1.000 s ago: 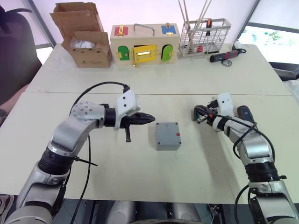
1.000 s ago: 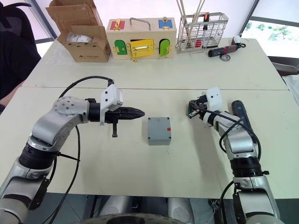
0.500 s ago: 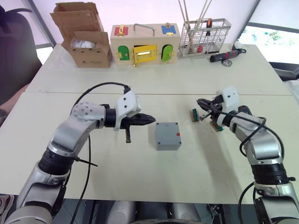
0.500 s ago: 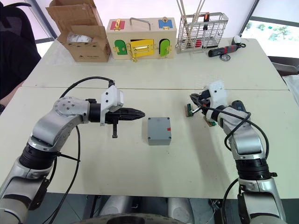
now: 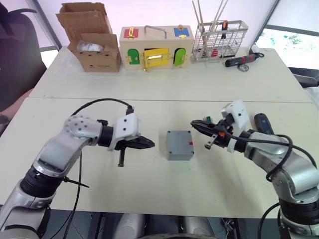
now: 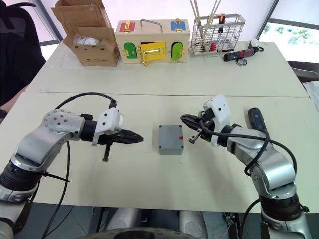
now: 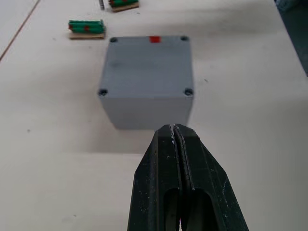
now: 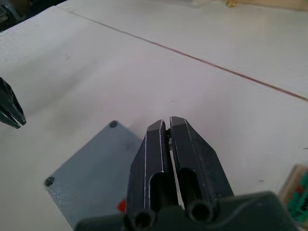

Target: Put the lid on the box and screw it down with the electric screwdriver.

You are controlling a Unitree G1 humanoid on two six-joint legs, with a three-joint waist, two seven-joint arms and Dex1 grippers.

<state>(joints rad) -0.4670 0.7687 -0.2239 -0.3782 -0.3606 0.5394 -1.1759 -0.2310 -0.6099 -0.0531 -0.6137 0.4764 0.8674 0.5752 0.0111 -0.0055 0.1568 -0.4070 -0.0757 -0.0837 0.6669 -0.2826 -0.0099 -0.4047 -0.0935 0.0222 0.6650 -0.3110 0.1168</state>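
The grey box (image 5: 179, 152) stands mid-table, a small red mark on its right side. The flat grey lid (image 7: 147, 65) lies on top of it, a screw hole at each corner. My left gripper (image 5: 151, 145) is shut and empty, pointing at the box's left side from a short gap away. My right gripper (image 5: 193, 124) is shut too, hovering just over the box's far right corner. The electric screwdriver (image 5: 262, 123), thick and dark, lies on the table behind my right forearm, partly hidden by it.
Small green terminal blocks (image 7: 86, 27) lie just right of the box. At the back stand a cardboard box (image 5: 92, 37), a wooden box with coloured doors (image 5: 155, 46) and a wire rack (image 5: 219, 39). A black-and-red hand tool (image 5: 241, 59) lies at the far right.
My right gripper has swung left from the green blocks to the box's far right corner. The left gripper has drawn back left and nearer the front edge. The box has not moved.
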